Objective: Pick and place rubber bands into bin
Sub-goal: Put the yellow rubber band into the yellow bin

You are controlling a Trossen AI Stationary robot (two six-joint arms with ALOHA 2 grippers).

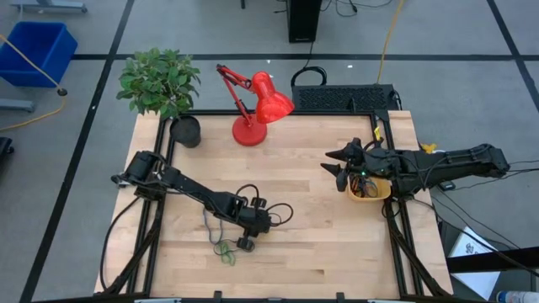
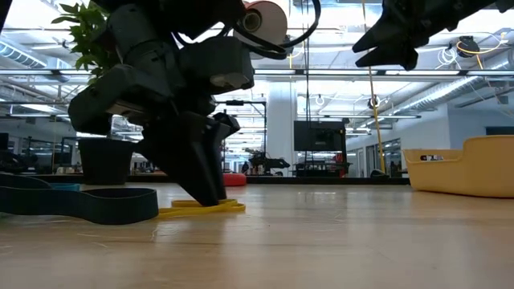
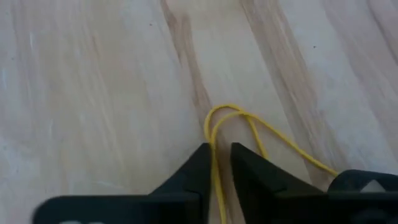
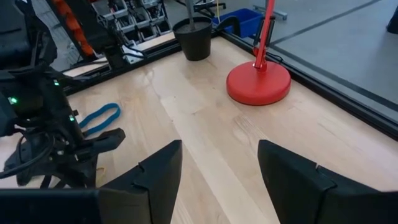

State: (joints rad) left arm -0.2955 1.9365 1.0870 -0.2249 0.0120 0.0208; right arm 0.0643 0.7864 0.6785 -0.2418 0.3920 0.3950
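My left gripper [image 1: 247,241] stands on the table near its front middle, fingers pointing down, nearly shut on a thin yellow rubber band [image 3: 229,115] that lies on the wood; it also shows in the low view [image 2: 201,209]. A dark blue band [image 2: 80,205] and a green band [image 1: 225,251] lie flat beside it. The yellow-orange bin [image 1: 370,190] stands at the right edge, partly hidden by my right arm. My right gripper [image 1: 337,165] hangs open and empty above the table, just left of the bin. My left gripper has two strands of the yellow band [image 3: 215,158] between its two fingertips [image 3: 200,155], coming from above, pointing down. The strands run along the gap between the fingers. The band's loop end [image 3: 227,112] lies slack on the table in front of the fingers.
A red desk lamp [image 1: 253,105] and a potted plant in a black pot [image 1: 185,130] stand at the table's far edge. A blue crate [image 1: 34,50] is on the floor beyond. Bare wood lies between the two grippers [image 1: 295,194].
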